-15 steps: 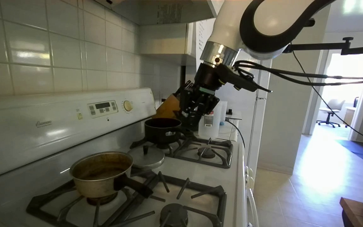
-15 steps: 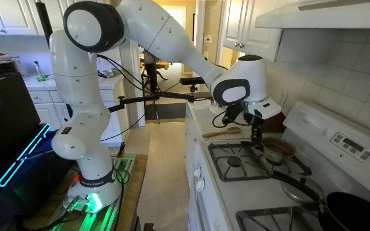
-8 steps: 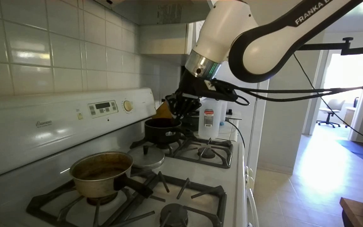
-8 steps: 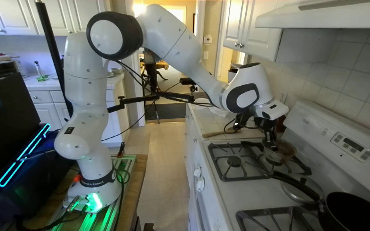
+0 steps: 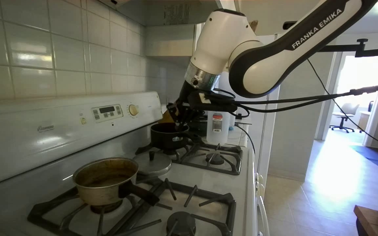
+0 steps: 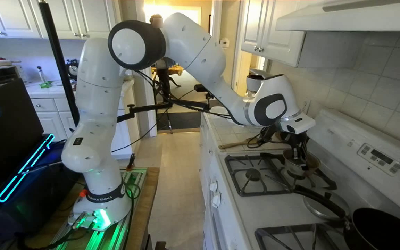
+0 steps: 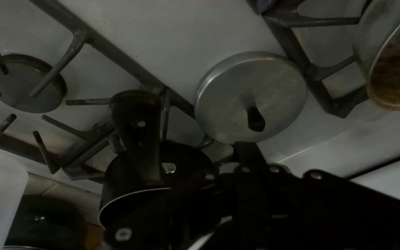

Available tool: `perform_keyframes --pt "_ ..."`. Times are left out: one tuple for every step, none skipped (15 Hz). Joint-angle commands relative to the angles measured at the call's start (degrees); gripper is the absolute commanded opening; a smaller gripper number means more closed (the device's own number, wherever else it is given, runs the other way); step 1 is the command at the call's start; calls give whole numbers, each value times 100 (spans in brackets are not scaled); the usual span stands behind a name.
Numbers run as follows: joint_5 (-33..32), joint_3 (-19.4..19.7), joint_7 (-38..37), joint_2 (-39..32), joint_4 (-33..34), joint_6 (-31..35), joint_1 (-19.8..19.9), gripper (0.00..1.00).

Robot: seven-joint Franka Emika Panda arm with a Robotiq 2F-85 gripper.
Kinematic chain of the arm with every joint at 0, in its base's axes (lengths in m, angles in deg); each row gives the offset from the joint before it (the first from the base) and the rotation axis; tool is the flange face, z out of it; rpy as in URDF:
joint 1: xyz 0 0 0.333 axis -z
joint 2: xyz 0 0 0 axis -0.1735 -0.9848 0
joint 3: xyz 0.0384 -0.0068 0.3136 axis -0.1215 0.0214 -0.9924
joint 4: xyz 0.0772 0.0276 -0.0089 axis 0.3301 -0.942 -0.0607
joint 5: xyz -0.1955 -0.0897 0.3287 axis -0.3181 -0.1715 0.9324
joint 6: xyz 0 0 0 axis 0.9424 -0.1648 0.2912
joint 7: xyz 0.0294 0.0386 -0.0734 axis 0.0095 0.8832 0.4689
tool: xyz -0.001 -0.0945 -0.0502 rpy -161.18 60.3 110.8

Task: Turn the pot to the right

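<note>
The pot, a black saucepan [image 5: 164,141], stands on the stove's back burner. It fills the lower right in the other exterior view [image 6: 384,229], its long handle [image 6: 319,201] pointing to the stove's front. In the wrist view the pot [image 7: 182,159] is at lower left, partly hidden by dark finger links. My gripper [image 5: 177,126] looks shut and empty, pointing down above the stove's middle. In both exterior views the gripper [image 6: 303,166] overlaps the farther pot. In the wrist view its tip [image 7: 247,147] shows right of the black pot; I see no contact.
A tan pot [image 5: 102,193] stands on the opposite back burner. A metal lid [image 5: 153,165] lies between the pots. Burner grates [image 5: 215,159] rise along the front. The control panel [image 5: 61,118] borders the back. A plastic jug [image 5: 217,127] stands past the black pot.
My gripper has come down and moved toward the stove's back panel, left in one exterior view and right in the other. The pots and lid have not moved.
</note>
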Motion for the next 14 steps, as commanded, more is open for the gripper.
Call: perform_keyframes --pt "63 -1 130 -49 -3 -102 25 0" --pt "100 -18 218 -82 -1 -96 60 0" --pt "166 -43 328 -118 -3 -148 100 0" --pt "138 -13 341 -150 -6 -150 103 0" --pt "142 -7 380 -184 -10 -146 121 0" --pt "147 5 383 -232 2 -149 130 0" --pt "150 17 401 -285 27 -180 136 0" --pt "160 25 422 -322 31 -192 144 0" --pt "215 13 481 -359 33 -225 167 0" --pt "206 30 493 -395 33 -219 169 0" --pt "237 25 531 -419 32 -253 183 0" --pt "226 45 527 -451 47 -261 178 0" --pt "219 64 527 -472 63 -272 173 0" --pt "195 94 510 -482 80 -282 159 0"
